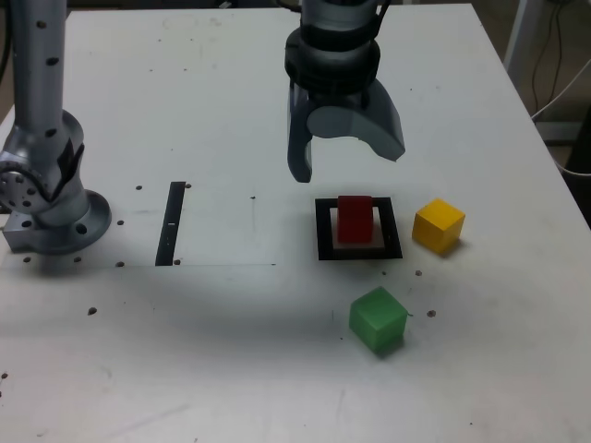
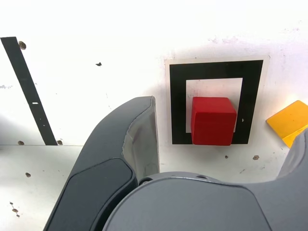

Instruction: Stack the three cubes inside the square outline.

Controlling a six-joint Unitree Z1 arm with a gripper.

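A white table (image 1: pixel 185 111) dotted with small holes, evenly lit.

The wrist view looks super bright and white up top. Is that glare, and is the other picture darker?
Yes: in the wrist view the table washes out to near-pure white, though the red cube and square outline stay sharp. The exterior view is dimmer and greyer, with a soft shadow across the table's middle, beneath the open gripper.

A white bench (image 1: pixel 231 101) dotted with small dark holes carries a narrow black strip (image 1: pixel 172 223) lying flat near its middle. Cables (image 1: pixel 559 65) hang beyond the bench's far right corner in the exterior view.
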